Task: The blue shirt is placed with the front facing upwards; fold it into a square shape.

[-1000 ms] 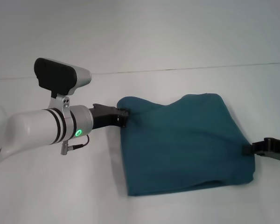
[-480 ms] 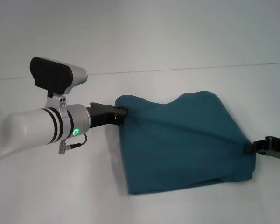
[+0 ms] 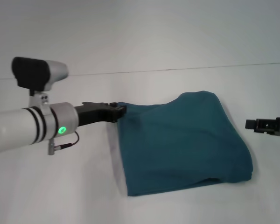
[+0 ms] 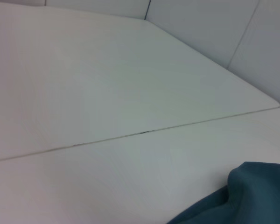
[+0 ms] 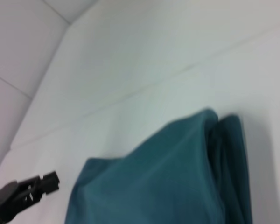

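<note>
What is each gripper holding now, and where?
Left gripper meets the blue shirt at its far-left corner; grip unclear. Right gripper holds nothing, apart from it.

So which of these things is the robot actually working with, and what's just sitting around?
Part of the job:
the blue shirt, folded on the table
left gripper, at the shirt's far-left corner
right gripper, clear of the shirt's right edge

Just there:
the white table; nothing else lies on it

Even, soft light fills all three views — bright, no glare on the white bench [image 3: 177, 42]. The shirt [image 3: 182, 144] throws only a thin, faint shadow along its left and right edges. The right wrist view is blurred throughout — the shirt's folds smear. The left wrist view is sharper, with the cloth corner in focus.
</note>
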`<state>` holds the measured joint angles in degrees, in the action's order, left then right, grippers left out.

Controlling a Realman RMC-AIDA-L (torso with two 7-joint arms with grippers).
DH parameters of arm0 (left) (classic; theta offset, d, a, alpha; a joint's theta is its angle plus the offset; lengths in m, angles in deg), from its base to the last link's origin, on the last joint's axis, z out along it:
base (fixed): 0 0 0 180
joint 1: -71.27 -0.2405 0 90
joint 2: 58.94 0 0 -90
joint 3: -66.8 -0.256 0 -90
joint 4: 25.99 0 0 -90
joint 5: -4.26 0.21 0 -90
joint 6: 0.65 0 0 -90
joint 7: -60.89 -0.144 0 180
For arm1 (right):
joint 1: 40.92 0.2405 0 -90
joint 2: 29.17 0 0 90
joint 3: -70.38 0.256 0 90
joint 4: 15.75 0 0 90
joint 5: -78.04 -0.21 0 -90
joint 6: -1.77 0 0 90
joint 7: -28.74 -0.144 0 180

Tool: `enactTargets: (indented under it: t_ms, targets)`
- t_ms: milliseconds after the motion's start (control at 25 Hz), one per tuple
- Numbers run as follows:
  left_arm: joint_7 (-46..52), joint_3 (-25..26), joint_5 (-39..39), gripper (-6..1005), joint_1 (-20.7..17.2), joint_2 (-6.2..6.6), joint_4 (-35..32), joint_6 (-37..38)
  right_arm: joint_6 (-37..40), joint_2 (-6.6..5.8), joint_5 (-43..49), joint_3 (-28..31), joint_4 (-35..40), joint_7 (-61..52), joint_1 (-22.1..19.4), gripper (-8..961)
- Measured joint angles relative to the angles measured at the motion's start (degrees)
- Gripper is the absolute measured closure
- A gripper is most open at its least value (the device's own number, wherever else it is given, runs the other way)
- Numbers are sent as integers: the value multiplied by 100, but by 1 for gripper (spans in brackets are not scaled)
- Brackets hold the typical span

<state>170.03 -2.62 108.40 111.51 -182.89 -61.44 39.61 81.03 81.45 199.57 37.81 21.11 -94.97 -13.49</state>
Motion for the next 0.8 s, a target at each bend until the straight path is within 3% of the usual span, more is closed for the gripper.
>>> enactTargets:
  t_ms: [160, 360, 800]
  targets:
    - [513, 495, 605, 758, -195, 3, -345, 483, 128, -26, -276, -3, 106, 232, -75, 456]
    - [1173, 786, 1268, 639, -343, 2, -631, 1238, 149, -19, -310, -3, 107, 345, -70, 220]
    - [2480, 1065, 2126, 266, -476, 35, -1263, 2914, 348, -168, -391, 24, 221, 285, -12, 48]
